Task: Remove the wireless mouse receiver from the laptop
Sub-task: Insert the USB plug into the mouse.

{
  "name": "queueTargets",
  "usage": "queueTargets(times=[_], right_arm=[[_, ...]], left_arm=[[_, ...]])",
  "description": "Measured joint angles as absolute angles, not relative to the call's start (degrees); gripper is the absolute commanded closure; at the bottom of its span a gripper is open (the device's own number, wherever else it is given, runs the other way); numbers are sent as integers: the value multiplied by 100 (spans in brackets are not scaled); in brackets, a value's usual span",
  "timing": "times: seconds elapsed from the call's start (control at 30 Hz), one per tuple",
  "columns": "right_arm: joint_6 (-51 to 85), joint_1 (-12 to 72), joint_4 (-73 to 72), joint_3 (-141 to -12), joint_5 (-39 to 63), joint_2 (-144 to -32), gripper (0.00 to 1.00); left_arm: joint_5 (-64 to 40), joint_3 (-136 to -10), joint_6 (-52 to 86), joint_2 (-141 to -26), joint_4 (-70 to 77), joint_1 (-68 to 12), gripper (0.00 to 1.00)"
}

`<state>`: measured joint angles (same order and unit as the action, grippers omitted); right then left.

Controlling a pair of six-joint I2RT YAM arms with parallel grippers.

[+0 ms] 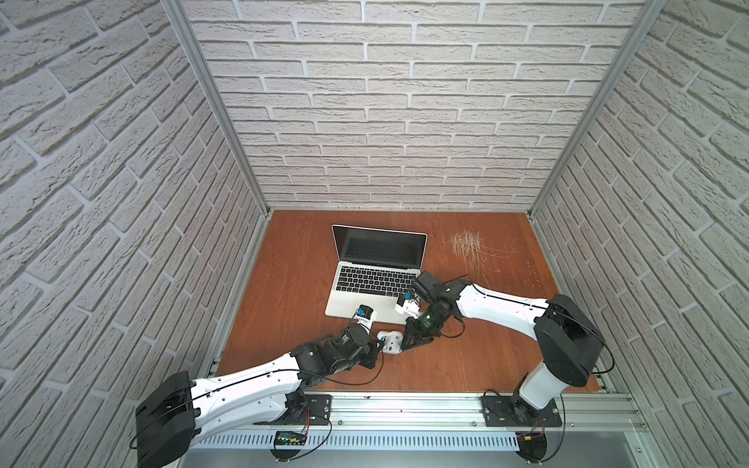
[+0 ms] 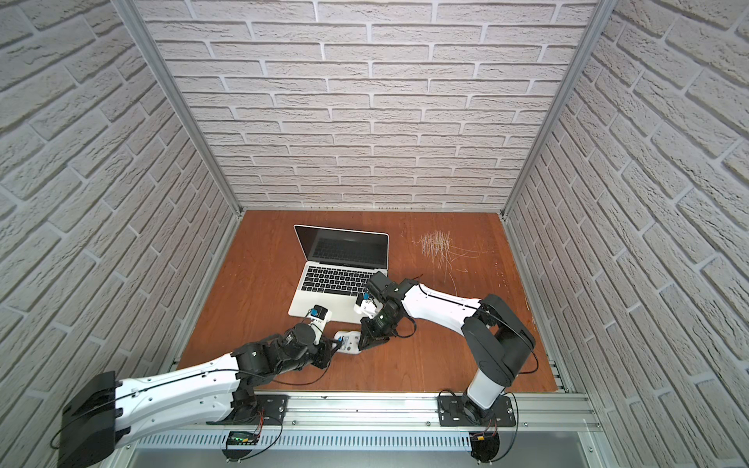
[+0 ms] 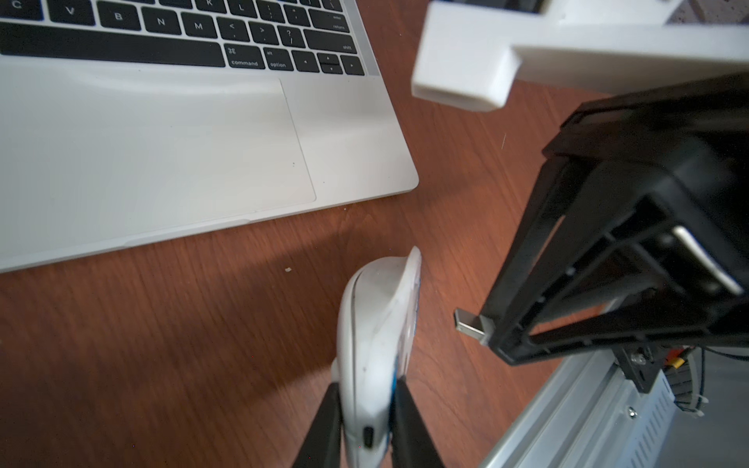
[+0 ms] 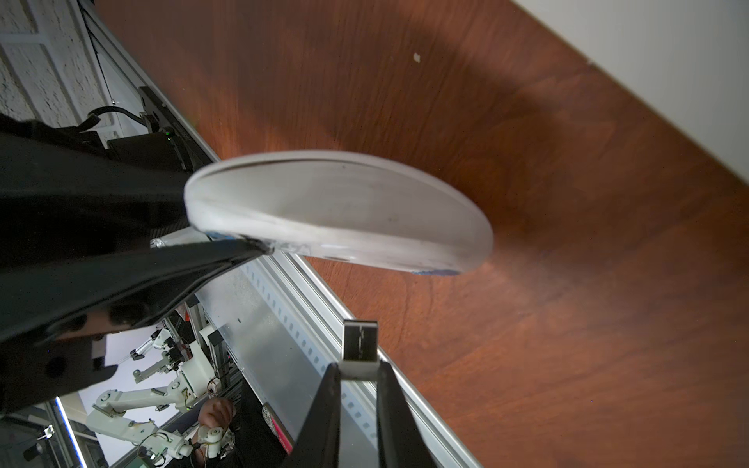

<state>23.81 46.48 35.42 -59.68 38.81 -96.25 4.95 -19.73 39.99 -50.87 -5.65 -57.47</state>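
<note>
- Right wrist view: the right gripper (image 4: 358, 366) has its 2 fingers (image 4: 324, 417) clamped on the butt end of the receiver (image 4: 360, 342), across its narrow edges. The metal plug pokes out past the tips.
- Left wrist view: the left gripper (image 3: 367, 389) is pinched shut on one end of the white mouse (image 3: 377, 320), which is turned on its edge above the table (image 3: 162, 324). The receiver hangs close beside the mouse without touching it.
- In both top views the open laptop (image 1: 344, 306) sits at the centre of the frame, and the 2 grippers meet just below its front edge, at lower centre. The receiver is too small to pick out there.
- The receiver is well clear of the laptop, so the pulling-out itself looks done.
- Handling, as a judgement:
  - The receiver is tiny, light and stiff, with smooth metal that could slide between hard fingers.
  - Only the short butt end offers a hold (the plug should stay free), so the present grip looks right.
  - A knock against the mouse could twist it loose.
</note>
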Motion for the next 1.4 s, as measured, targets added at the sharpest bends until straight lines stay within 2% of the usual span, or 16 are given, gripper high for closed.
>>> queueTargets(times=[1.4], right_arm=[[2528,4348,3295,-6055,4049,-9992,97]], left_arm=[[499,-1973,3944,-5168,-493,-5767,100]])
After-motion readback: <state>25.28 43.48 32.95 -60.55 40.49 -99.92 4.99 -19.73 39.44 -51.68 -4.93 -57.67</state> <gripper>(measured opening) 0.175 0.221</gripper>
